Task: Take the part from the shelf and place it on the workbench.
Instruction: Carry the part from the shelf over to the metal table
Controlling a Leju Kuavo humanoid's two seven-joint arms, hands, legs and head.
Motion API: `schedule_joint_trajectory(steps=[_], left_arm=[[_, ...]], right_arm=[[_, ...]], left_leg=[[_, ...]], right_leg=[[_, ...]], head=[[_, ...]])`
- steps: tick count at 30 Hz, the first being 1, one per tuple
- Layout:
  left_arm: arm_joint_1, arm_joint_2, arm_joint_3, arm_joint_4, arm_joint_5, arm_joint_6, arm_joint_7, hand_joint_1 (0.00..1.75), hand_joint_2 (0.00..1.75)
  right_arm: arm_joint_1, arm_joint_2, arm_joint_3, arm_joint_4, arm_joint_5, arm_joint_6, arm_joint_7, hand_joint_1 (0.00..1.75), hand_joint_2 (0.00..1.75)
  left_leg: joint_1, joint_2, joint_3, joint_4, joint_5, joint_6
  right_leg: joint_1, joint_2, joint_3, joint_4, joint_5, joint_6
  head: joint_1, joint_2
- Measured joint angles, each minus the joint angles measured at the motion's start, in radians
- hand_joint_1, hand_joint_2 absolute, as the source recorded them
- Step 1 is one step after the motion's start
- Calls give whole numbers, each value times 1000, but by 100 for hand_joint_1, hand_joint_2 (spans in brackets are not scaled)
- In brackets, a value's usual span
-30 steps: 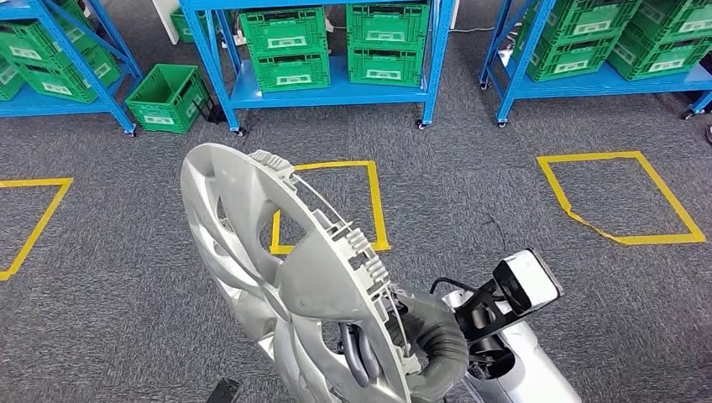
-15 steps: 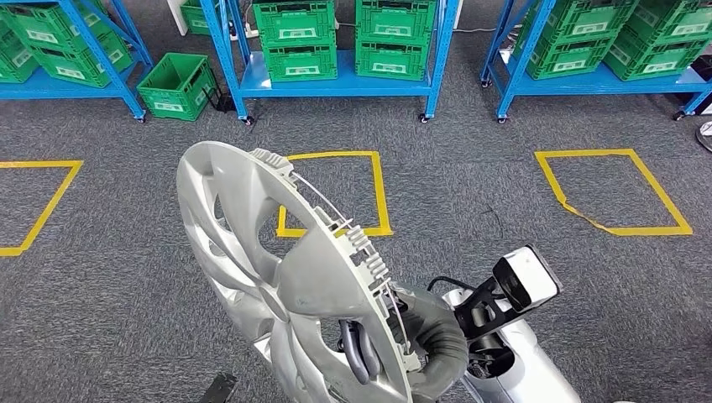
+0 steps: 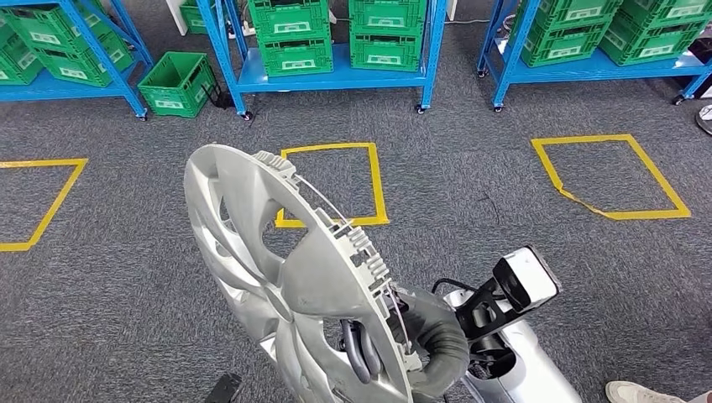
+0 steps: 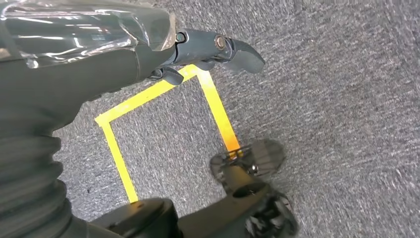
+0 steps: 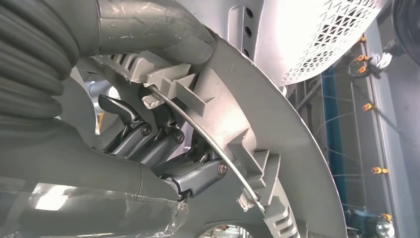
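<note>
- Between the earlier head pictures and now the whole floor scene has slid: the blue shelving has drawn up toward the picture's top edge and a pale shoe (image 3: 642, 392) has come in at the lower right corner, so the camera has moved with the robot; the part sits the same in the hand.
- Head view: the round silver-grey plastic wheel cover (image 3: 277, 260) stands tilted on edge over the grey carpet, its ribbed clip ring and wire hoop on the back, facing the hand. The right hand (image 3: 395, 348) grips it at the lower rim, dark fingers (image 3: 357, 351) curled through a spoke opening. It is off the shelf; no workbench is in sight, so the carry looks mid-way.
- Handling, as a guess: light, thin and springy rather than stiff, awkwardly broad, with clips that could snap; the rim beside a spoke opening seems the sound place to hold.
- Beyond lie yellow tape squares (image 3: 332, 186) on the carpet and blue metal racks (image 3: 336, 80) with green slatted crates (image 3: 295, 40); their white labels are too small to read.
- Left wrist view: the left hand (image 4: 208, 49) hangs over carpet and yellow tape, holding nothing, fingers apart.
- Right wrist view: the fingers are wrapped tight on the cover's rim behind the wire hoop (image 5: 208, 139). No writing is legible.
</note>
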Motion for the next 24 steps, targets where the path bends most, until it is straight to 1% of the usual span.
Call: schedule_joint_trajectory(steps=[1, 2, 3, 4, 5, 6, 7, 8, 9, 10, 11, 12, 13, 14, 15, 16, 17, 18, 19, 20, 21, 22, 23, 24], left_arm=[[0, 0, 1, 0, 0, 0, 0, 0, 175], [0, 0, 2, 0, 0, 0, 0, 0, 175], [0, 0, 4, 0, 0, 0, 0, 0, 175], [0, 0, 6, 0, 0, 0, 0, 0, 175], [0, 1, 9, 1, 0, 0, 0, 0, 175], [0, 2, 12, 1, 0, 0, 0, 0, 175], [-1, 4, 13, 1, 0, 0, 0, 0, 175], [-2, 5, 14, 2, 0, 0, 0, 0, 175], [-2, 6, 15, 3, 0, 0, -1, 0, 175], [-2, 6, 15, 4, 0, 1, -1, 0, 175], [-1, 7, 16, 5, 1, 1, -1, 0, 175], [-1, 7, 16, 5, 1, 1, -1, 0, 175], [-1, 7, 16, 5, 1, 1, -1, 0, 175], [-1, 7, 16, 6, 1, 1, -1, 0, 175], [-2, 6, 16, 6, 1, 1, -1, 0, 175], [-1, 5, 16, 6, 1, 2, -2, 0, 175], [0, 3, 16, 6, 1, 4, -3, 0, 175], [2, 0, 16, 6, 1, 6, -3, 0, 175], [3, -3, 16, 6, 1, 8, -4, 0, 175], [5, -6, 16, 6, -1, 10, -4, 0, 175], [5, -9, 16, 7, -3, 11, -4, 0, 175], [6, -10, 16, 7, -6, 12, -4, 0, 175], [6, -11, 16, 8, -9, 12, -3, 0, 175], [6, -11, 16, 9, -12, 13, -3, 0, 175]], right_arm=[[0, 0, 0, 0, 0, 0, 0, 175, 175], [1, 1, 0, 0, 1, 0, 0, 175, 175], [1, 1, 0, 0, 2, 0, 0, 175, 175], [1, 2, 0, 0, 2, 0, 0, 175, 175], [0, 4, 0, 0, 2, 0, 0, 175, 175], [0, 7, 0, 0, 2, 0, 0, 175, 175], [-1, 9, 0, 0, 2, 0, 0, 175, 175], [-2, 10, 0, 0, 2, 0, 0, 175, 175], [-1, 12, 0, 0, 2, 0, 0, 175, 175], [-1, 12, 0, 0, 2, 1, 0, 175, 175], [-1, 13, 0, 0, 2, 1, 0, 175, 175], [-1, 13, 0, 0, 2, 1, 0, 175, 175], [-2, 12, 0, -1, 2, 1, 0, 175, 175], [-3, 12, -1, -1, 2, 1, 0, 175, 175], [-3, 11, -1, -1, 1, 1, 0, 175, 175], [-3, 10, -1, 0, 1, 1, -1, 175, 175], [-1, 8, -1, 0, 1, 1, -1, 175, 175], [1, 6, 0, 0, 2, 1, -1, 175, 175], [1, 4, 0, 0, 2, 1, -1, 175, 175], [1, 2, 0, 0, 2, 1, -1, 175, 175], [1, 1, 0, 0, 2, 1, -1, 175, 175], [1, 0, 0, 0, 2, 1, -1, 175, 175], [1, 0, 0, 0, 3, 1, -1, 175, 175], [2, 1, 0, -1, 3, 0, -2, 175, 175]], left_leg=[[2, 0, -28, 63, -21, -3], [3, 0, -44, 101, -27, -4], [4, 0, -43, 102, -16, -3], [3, 0, -22, 60, 12, 2], [1, 0, 15, -13, 46, 10], [-2, 2, 51, -80, 67, 20], [-7, 3, 81, -137, 77, 30], [-11, 6, 99, -170, 73, 39], [-15, 8, 106, -184, 61, 45], [-17, 9, 113, -196, 56, 52], [-16, 8, 126, -207, 53, 57], [-13, 7, 141, -216, 52, 62], [-10, 5, 157, -222, 51, 65], [-7, 4, 171, -226, 49, 67], [-7, 2, 179, -226, 43, 68], [-7, 1, 187, -226, 36, 68], [-6, -1, 198, -226, 27, 67], [-5, -4, 213, -226, 16, 65], [-4, -6, 229, -225, 5, 61], [-3, -8, 247, -224, -8, 56], [-3, -10, 261, -221, -24, 50], [-5, -11, 273, -216, -41, 44], [-7, -10, 278, -211, -59, 37], [-9, -8, 284, -206, -73, 30]], right_leg=[[1, 0, 0, 0, 0, -1], [3, 0, 0, 1, 0, -1], [4, 0, 2, 1, 0, 0], [5, 0, 7, 1, -2, 1], [6, 0, 12, 0, -4, 2], [8, 0, 17, -2, -7, 4], [9, 0, 20, -5, -10, 7], [9, -1, 23, -9, -11, 12], [10, -2, 25, -8, -7, 20], [10, -2, 29, -7, -2, 28], [10, -3, 29, 2, 0, 35], [10, -4, 21, 24, 1, 39], [10, -4, 0, 60, -3, 38], [10, -4, -34, 114, -10, 36], [9, -3, -80, 180, -23, 35], [9, -3, -129, 239, -43, 33], [7, -3, -170, 276, -69, 32], [5, -4, -198, 282, -89, 35], [3, -4, -208, 254, -94, 39], [0, -5, -207, 201, -75, 48], [-2, -8, -201, 135, -19, 63], [-3, -14, -195, 80, 45, 72], [-3, -17, -188, 46, 102, 72], [-2, -19, -184, 30, 141, 65]], head=[[0, 0], [0, 0], [0, 0], [0, 0], [0, 0], [0, 0], [1, 0], [1, 0], [1, 0], [0, 0], [0, 0], [1, 0], [3, 0], [4, 0], [5, 0], [6, 0], [6, 0], [6, 0], [6, 0], [6, 0], [6, 0], [6, 0], [5, 0], [5, 0]])
